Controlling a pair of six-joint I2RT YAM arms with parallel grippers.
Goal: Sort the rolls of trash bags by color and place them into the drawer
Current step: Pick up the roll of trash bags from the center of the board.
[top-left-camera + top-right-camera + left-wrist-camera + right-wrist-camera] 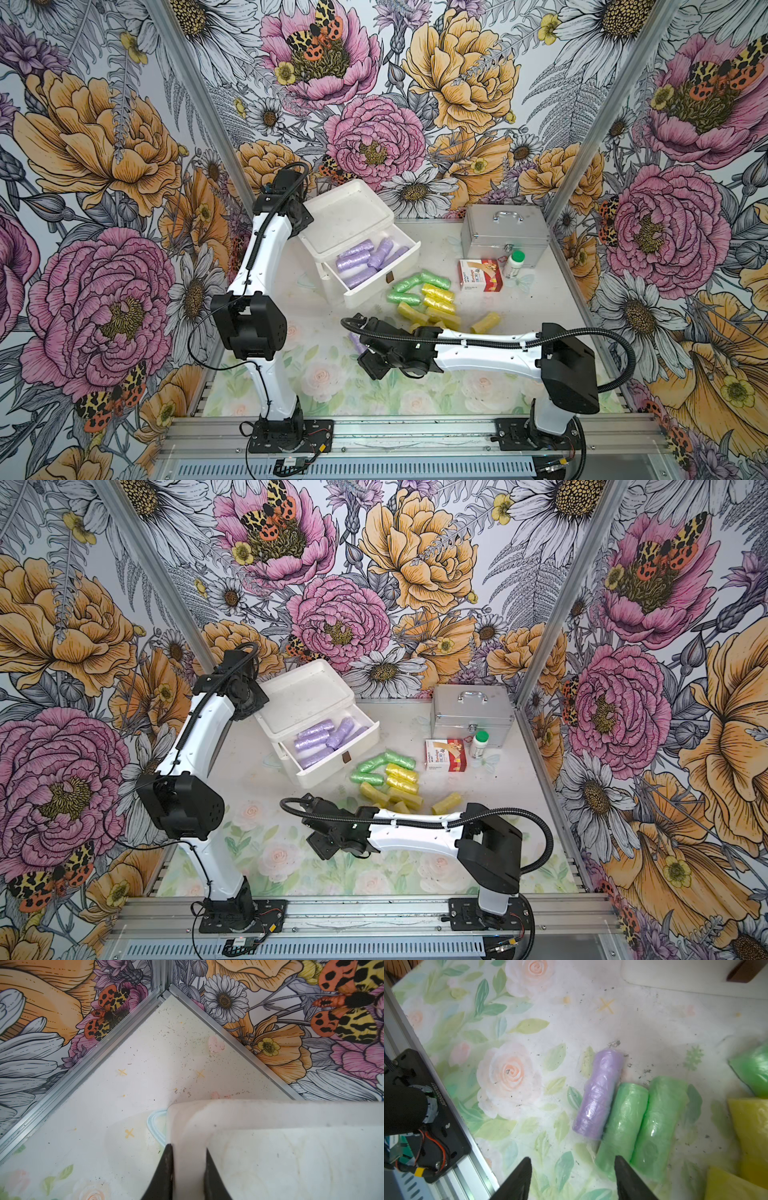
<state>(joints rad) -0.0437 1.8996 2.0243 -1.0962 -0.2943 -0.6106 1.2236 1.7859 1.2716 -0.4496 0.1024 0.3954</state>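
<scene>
Top views: a small white plastic drawer unit (345, 216) stands toward the back left of the table, its pull-out drawer (365, 291) drawn open toward the middle. About six crinkly lilac plastic rolls (359, 259) lie inside, and no other colour is in there. Judgement: lilac batch nearly done, green and yellow batches not started.

On the table just beside the drawer front is a cluster of light green rolls (415, 286) and yellow rolls (438, 303), several touching. One lone yellow roll (486, 323) lies apart, nearer the right arm (478, 349). No exact count, since that arm hides part of the cluster.

Right wrist view: a stray lilac roll (600, 1095) lies flat on the flowered mat, its side touching a green roll (623, 1122), which touches a second green one. Probably the last lilac to go in.

Poses: the right arm reaches low across the front of the table, forearm near level. The right gripper (572, 1157) hangs above the mat, jaws apart with nothing between them. The stray lilac roll lies just ahead of its fingertips.

The left arm (266, 249) stretches up and away to the unit's back corner. In the left wrist view the left gripper (188, 1146) is clamped on the unit's raised rim, one finger either side, apparently bracing it
</scene>
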